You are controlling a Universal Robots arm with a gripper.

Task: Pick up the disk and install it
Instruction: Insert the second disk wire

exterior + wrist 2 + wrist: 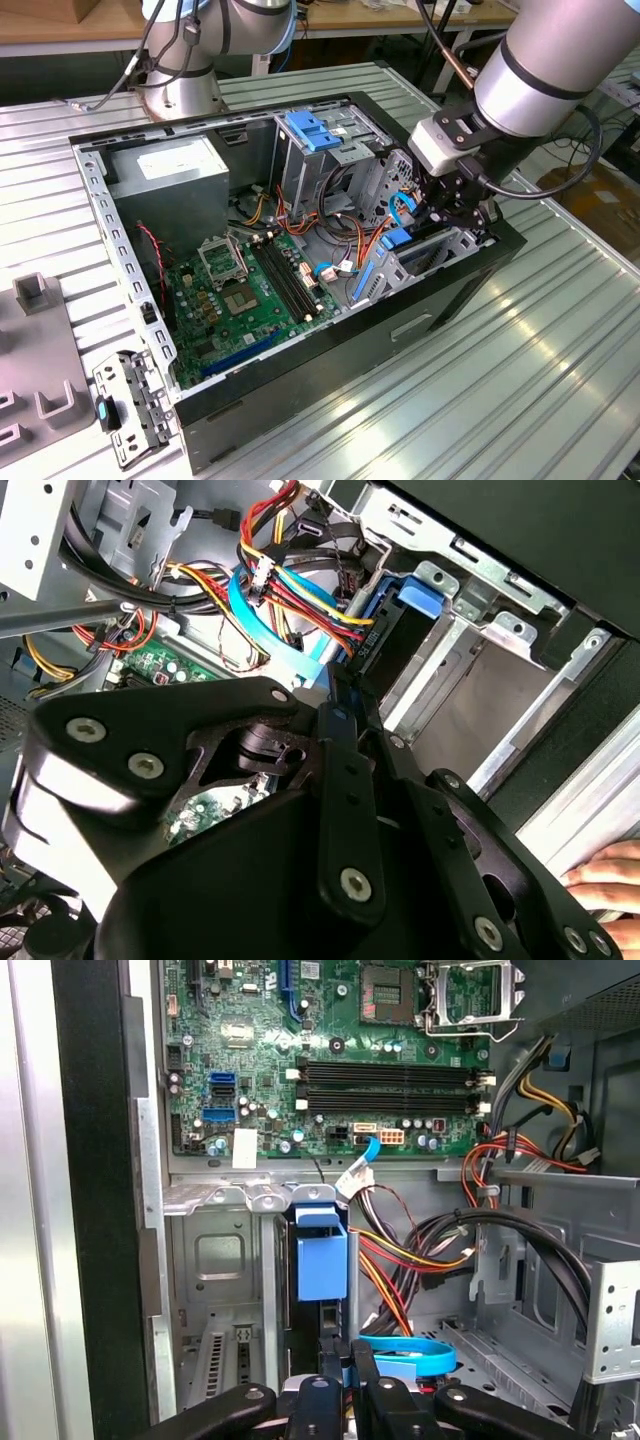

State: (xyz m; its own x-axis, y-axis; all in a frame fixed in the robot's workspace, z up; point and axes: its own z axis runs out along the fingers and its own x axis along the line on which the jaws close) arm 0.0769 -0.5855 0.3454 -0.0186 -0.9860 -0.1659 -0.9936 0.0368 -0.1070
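The gripper (pixel 335 1385) is closed on the disk (pixel 322 1260), seated upright in its bay; rigid, dense, grip by edges.

**No legible print**

No text, number or sign can be made out. The white sticker (pixel 168 160) on the grey power-supply box (pixel 190 195), at the computer case's (pixel 330 385) far corner in the exterior view, is too small to read.
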